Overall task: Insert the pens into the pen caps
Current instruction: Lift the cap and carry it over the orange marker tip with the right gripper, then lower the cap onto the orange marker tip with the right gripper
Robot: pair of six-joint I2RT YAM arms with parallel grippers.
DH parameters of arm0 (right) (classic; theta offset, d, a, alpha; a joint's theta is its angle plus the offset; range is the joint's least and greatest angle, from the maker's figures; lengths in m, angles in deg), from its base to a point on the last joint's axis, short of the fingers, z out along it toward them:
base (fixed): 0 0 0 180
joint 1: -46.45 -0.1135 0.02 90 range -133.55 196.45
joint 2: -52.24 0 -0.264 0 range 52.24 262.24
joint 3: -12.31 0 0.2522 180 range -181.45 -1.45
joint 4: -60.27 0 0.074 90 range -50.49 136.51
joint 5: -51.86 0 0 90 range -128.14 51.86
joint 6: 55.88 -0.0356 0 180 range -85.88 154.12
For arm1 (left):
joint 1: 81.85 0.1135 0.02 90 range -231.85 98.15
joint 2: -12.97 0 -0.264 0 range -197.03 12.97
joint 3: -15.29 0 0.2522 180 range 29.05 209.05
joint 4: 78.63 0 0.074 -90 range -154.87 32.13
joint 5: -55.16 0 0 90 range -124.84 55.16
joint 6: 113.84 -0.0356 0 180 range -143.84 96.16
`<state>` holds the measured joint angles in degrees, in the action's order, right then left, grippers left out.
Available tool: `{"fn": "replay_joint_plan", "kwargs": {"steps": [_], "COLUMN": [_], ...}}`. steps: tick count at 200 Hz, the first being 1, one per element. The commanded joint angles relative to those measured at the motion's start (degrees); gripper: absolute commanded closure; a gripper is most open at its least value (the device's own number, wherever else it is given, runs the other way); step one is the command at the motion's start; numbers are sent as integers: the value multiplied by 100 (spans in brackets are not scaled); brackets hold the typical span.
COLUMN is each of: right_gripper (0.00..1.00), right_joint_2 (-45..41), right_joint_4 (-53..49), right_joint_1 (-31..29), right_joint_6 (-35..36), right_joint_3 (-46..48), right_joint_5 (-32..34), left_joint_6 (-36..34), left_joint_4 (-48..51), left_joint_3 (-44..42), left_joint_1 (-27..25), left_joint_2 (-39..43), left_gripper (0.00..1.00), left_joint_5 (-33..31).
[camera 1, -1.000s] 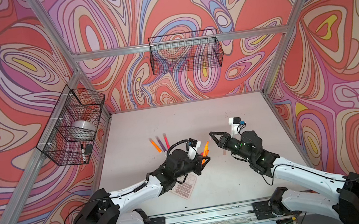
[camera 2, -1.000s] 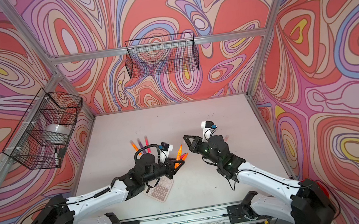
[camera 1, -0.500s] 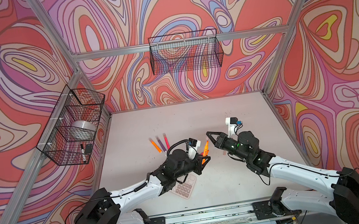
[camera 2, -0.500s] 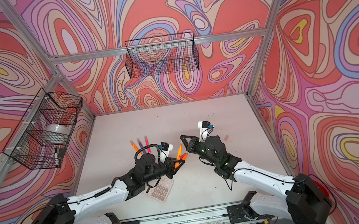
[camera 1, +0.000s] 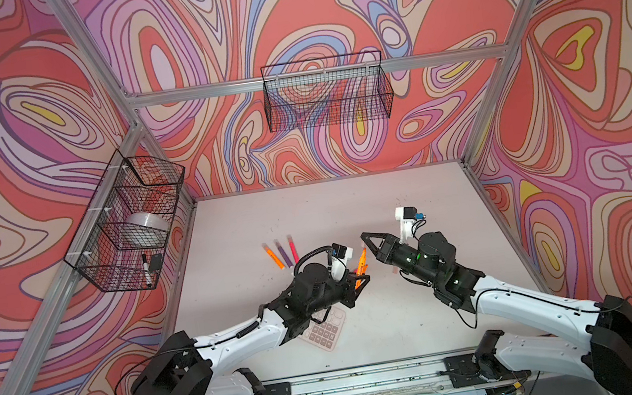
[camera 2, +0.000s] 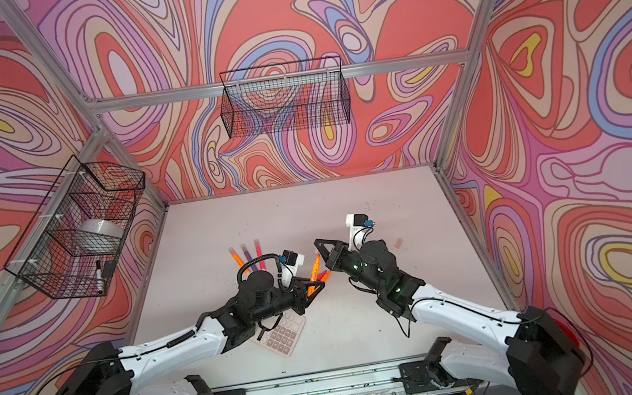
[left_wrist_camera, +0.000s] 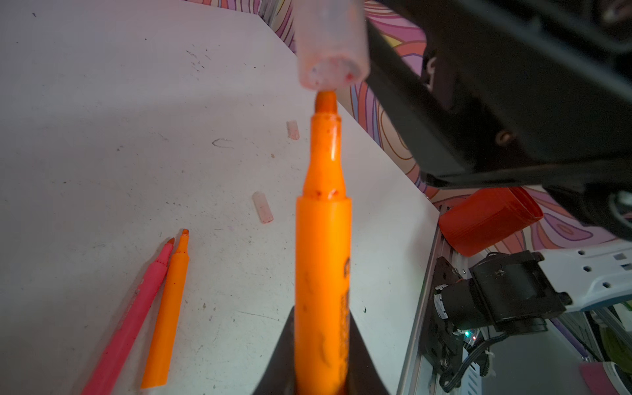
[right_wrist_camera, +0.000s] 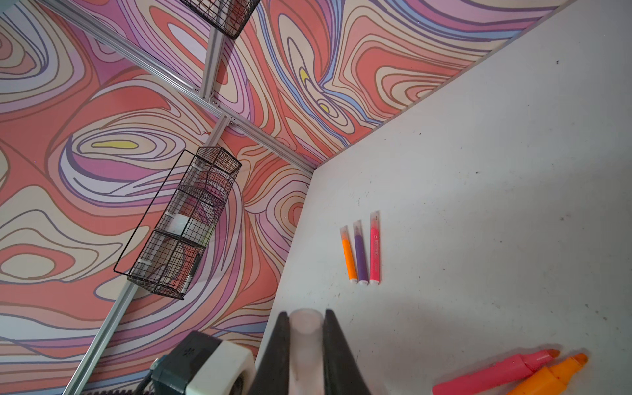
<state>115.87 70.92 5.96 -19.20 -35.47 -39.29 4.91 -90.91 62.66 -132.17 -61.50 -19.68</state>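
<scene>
Pale pen cap clamped in right pincer; three capped pens beyond.

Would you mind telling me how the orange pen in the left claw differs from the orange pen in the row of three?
The held orange pen is gripped above the table by the left claw; the row's orange pen lies flat on it. The held pen's tip is bare, at the mouth of a cap; the row's pen is capped. Both are neon orange.
</scene>
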Motion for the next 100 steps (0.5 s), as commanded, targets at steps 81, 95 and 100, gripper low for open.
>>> {"fn": "replay_joint_plan", "kwargs": {"steps": [81,95,100], "right_gripper": [98,99,99], "right_joint_2": [-88,-38,-28], "right_joint_4": [-363,-337,-311], "right_joint_1": [-47,-47,-47], "right_joint_6": [452,435,428], "right_joint_3": [-147,-158,-153], "right_joint_5": [529,458,426], "left_joint_6": [26,23,15], "left_joint_4": [-187,-174,-171], "left_joint_3": [-32,-51,-62], "left_joint_1": [-42,-44,-41], "left_joint_2": [161,192,203], "left_gripper": [100,100,100], "left_joint_5": [47,-7,-33]}}
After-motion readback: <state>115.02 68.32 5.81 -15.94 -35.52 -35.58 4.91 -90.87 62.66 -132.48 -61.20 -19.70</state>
